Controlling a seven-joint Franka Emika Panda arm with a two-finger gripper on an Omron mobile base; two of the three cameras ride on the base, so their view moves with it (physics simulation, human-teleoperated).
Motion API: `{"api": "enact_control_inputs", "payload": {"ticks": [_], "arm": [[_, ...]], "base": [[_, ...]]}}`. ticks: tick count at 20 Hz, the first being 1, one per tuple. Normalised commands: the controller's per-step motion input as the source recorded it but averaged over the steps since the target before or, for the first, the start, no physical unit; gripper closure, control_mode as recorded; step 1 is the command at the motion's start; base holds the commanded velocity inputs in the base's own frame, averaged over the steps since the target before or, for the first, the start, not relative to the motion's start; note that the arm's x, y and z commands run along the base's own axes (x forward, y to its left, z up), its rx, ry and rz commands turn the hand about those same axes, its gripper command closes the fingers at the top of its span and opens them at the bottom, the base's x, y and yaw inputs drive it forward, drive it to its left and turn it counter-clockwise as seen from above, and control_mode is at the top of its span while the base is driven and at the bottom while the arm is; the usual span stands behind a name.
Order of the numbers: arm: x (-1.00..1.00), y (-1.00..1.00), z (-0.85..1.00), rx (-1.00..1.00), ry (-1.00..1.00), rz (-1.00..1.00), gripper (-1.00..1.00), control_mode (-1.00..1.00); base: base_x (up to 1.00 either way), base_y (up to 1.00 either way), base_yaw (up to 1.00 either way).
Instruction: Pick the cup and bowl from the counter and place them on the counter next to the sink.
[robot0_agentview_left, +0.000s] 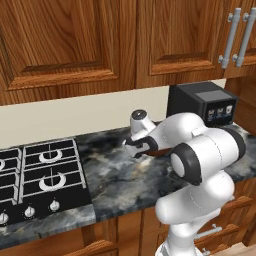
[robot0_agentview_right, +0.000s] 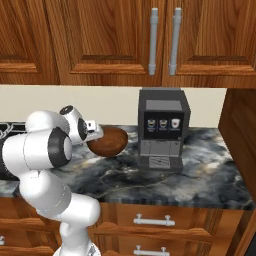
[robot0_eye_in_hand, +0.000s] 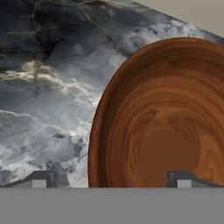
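The reddish-brown bowl (robot0_agentview_right: 111, 142) (robot0_eye_in_hand: 162, 122) is at the back of the dark marble counter (robot0_agentview_right: 150, 185) (robot0_eye_in_hand: 43, 87), just left of the coffee machine. My gripper (robot0_agentview_right: 95, 134) (robot0_eye_in_hand: 111, 183) (robot0_agentview_left: 137, 147) is down at the bowl's left rim and is open. In the hand view the fingertips (robot0_eye_in_hand: 40, 179) stand wide apart with the rim between them, one outside the bowl and one over its glossy inside. Whether the bowl rests flat or is tipped I cannot tell. The yellow cup and the sink are out of view.
A dark coffee machine (robot0_agentview_right: 162, 130) (robot0_agentview_left: 202, 102) stands close to the right of the bowl. The black gas stove (robot0_agentview_left: 40, 175) lies to the left. Wooden wall cabinets (robot0_agentview_right: 125, 40) hang above, and a tall wooden panel (robot0_agentview_right: 242, 135) closes the counter's right end.
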Motion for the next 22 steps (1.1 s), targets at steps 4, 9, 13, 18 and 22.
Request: {"api": "enact_control_inputs", "payload": {"ticks": [4,9,13,18,22], "arm": [[0.16,0.00,-0.15,-0.01,0.00,0.00,-1.00,-1.00],[0.30,0.00,-0.03,-0.01,0.00,0.00,-1.00,-1.00],[0.29,0.00,-0.12,-0.01,0.00,0.00,-1.00,-1.00],[0.03,0.00,-0.05,0.00,0.00,0.00,-1.00,-1.00],[0.00,0.00,0.00,0.00,0.00,0.00,-1.00,-1.00]], "base": [[0.00,0.00,0.00],[0.00,0.00,0.00],[0.00,0.00,0.00],[0.00,0.00,0.00],[0.00,0.00,0.00]]}}
